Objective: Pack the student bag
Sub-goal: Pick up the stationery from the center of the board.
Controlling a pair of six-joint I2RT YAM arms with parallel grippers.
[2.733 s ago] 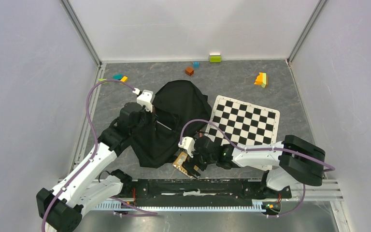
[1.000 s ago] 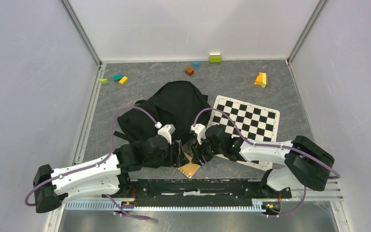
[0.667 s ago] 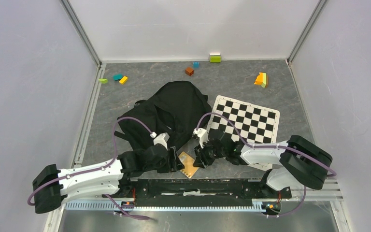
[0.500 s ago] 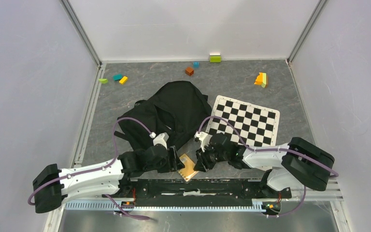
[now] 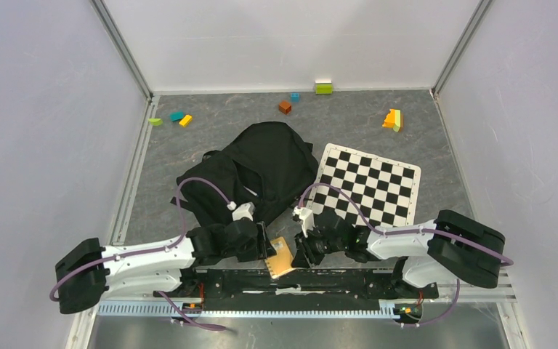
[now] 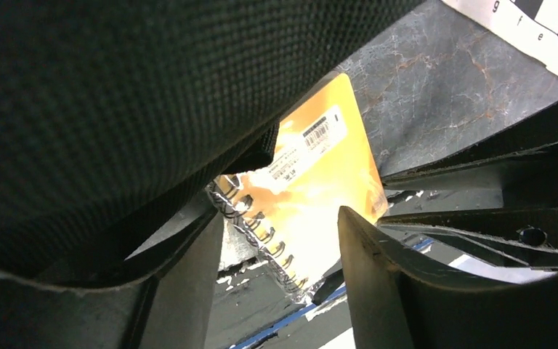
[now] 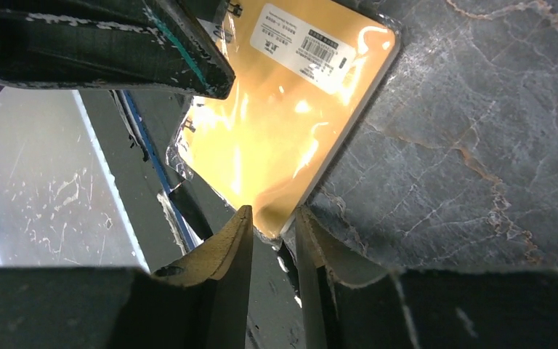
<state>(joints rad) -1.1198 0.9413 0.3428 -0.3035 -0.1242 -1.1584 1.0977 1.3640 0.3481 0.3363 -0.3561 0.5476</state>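
Note:
The student bag [image 5: 258, 171], a big black soft backpack, lies crumpled mid-table; its fabric [image 6: 80, 109] fills the upper left wrist view. An orange spiral notebook [image 5: 280, 257] in clear wrap lies at the near edge, between both grippers. My right gripper [image 5: 297, 256] pinches the notebook's corner [image 7: 269, 225] between narrow jaws [image 7: 272, 236]. From the left, my left gripper [image 5: 266, 249] stands open [image 6: 280, 247]. The notebook's wire spine [image 6: 261, 233] lies just beyond its fingertips.
A black-and-white checkered board [image 5: 367, 182] lies right of the bag, its edge [image 6: 552, 29] in the left wrist view. Small coloured blocks [image 5: 285, 107] [image 5: 392, 119] [image 5: 180, 116] sit along the back. The black base rail [image 5: 334, 280] runs under the notebook's near end.
Both grippers and the notebook have slid toward the near edge. The right jaws have narrowed onto the notebook's corner. The left jaws have opened.

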